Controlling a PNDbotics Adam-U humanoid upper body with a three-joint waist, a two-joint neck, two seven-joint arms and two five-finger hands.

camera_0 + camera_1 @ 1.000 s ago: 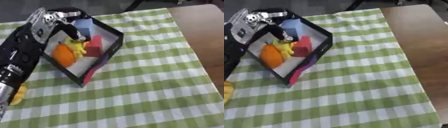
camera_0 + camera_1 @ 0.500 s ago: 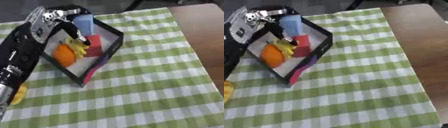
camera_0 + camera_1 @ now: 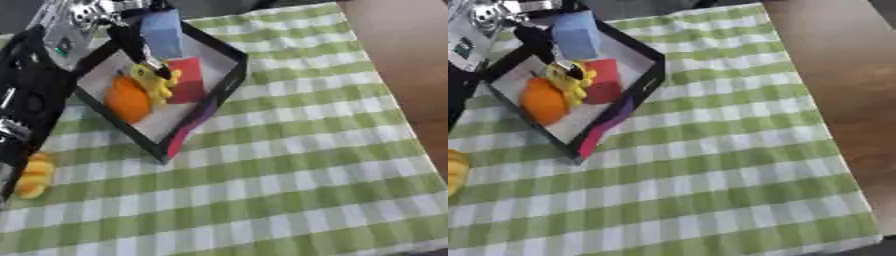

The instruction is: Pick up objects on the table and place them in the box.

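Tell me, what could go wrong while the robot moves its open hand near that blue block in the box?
The left hand is open near the blue block in the far corner of the black box, so if the block is knocked there it might hit the rim and tumble onto the checked cloth. The box also holds an orange thing, a yellow thing and a red block, so the block might tip onto them.

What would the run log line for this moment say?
left hand: open over box | right hand: not in view
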